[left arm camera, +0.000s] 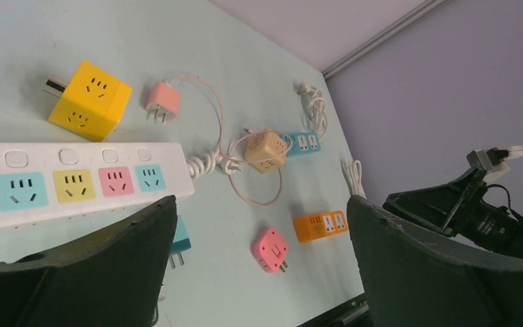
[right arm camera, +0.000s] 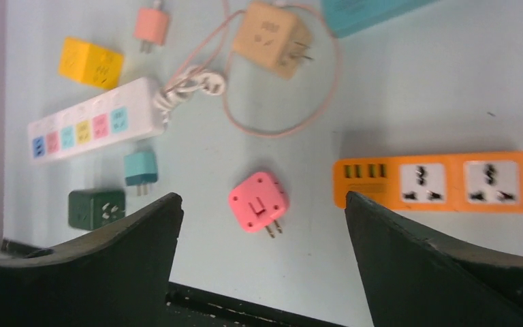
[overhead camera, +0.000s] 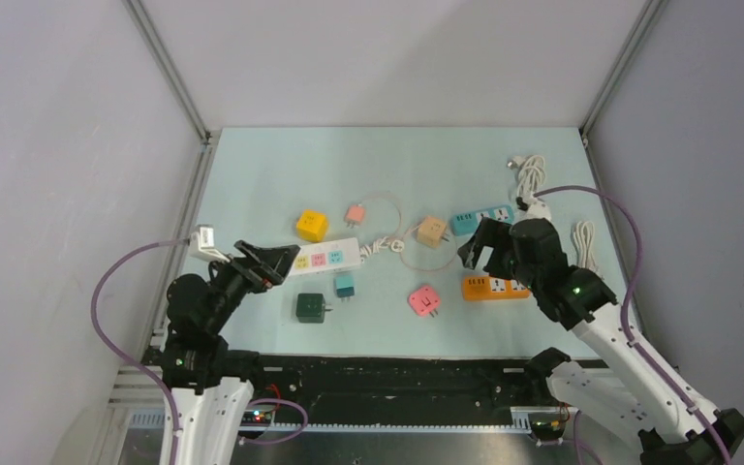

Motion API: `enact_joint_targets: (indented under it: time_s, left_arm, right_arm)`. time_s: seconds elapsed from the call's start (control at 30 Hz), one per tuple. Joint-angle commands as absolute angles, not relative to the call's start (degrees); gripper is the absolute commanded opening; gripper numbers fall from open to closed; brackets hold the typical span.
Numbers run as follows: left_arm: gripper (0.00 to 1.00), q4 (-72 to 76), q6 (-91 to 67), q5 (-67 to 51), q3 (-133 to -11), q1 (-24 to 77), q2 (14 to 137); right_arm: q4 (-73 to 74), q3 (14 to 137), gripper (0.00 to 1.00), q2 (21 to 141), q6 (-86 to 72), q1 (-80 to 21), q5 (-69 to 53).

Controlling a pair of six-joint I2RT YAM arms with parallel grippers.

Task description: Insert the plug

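A pink square plug (overhead camera: 424, 299) lies prongs-down-right on the pale mat, also seen as the pink square plug (right arm camera: 258, 202) between and beyond my right fingers. A white power strip (overhead camera: 325, 257) with coloured sockets lies mid-left, and an orange power strip (overhead camera: 495, 287) lies to the right. My left gripper (overhead camera: 273, 262) hovers open over the white strip's left end, nothing between its fingers (left arm camera: 136, 238). My right gripper (overhead camera: 478, 244) hangs open above the orange strip's (right arm camera: 442, 180) left end, empty. The small teal plug (left arm camera: 179, 238) peeks out beside the left finger.
Loose on the mat are a yellow cube adapter (overhead camera: 312, 225), a salmon charger (overhead camera: 356, 213) with a looping cable, a tan cube adapter (overhead camera: 432, 231), a blue strip (overhead camera: 481, 220) and a dark green cube (overhead camera: 310, 307). White cable bundles (overhead camera: 531, 174) lie at the back right.
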State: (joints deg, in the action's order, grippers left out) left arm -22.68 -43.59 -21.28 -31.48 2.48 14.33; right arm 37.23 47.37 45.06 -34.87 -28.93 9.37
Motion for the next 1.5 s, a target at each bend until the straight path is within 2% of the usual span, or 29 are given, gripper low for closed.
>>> enact_joint_targets:
  time_s: [0.0,0.17,0.27,0.47,0.57,0.67,0.93,1.07,1.47]
  left_arm:
    - [0.98,-23.58,-39.79,-23.88,-35.2,2.04,18.48]
    - [0.98,-33.68,-32.68,-12.23,-40.6,2.53,24.85]
    - [0.98,-37.85,-32.94,-2.88,-40.53,7.95,25.53]
    - [0.98,-38.78,-45.48,15.57,-35.3,20.99,28.65]
    - [0.98,-39.26,-53.08,21.09,-32.2,27.63,31.29]
    - [0.99,-39.33,-62.14,24.68,-29.99,29.58,33.11]
    - [1.0,-39.97,-76.98,25.67,-27.84,29.67,38.56]
    - [1.0,-40.18,-79.37,23.83,-28.76,29.74,41.76]
    - [1.0,-40.49,-84.31,9.16,-31.23,29.74,54.35]
  right_arm:
    - [25.67,47.27,0.89,48.71,-34.85,-35.53,9.18]
    - [22.57,50.13,0.81,60.18,-38.93,-41.22,10.98]
    - [22.48,51.44,0.8,64.26,-40.09,-43.99,12.51]
    - [24.5,52.34,0.77,66.42,-42.04,-44.74,13.92]
    - [26.24,52.55,0.77,66.1,-41.91,-44.79,15.39]
    - [27.59,52.56,0.77,65.5,-41.31,-44.76,15.8]
    - [31.18,52.56,0.77,64.42,-40.82,-44.82,16.92]
    - [31.95,52.43,0.77,63.88,-40.62,-44.78,18.19]
    - [32.52,51.19,0.77,63.17,-42.24,-44.84,19.42]
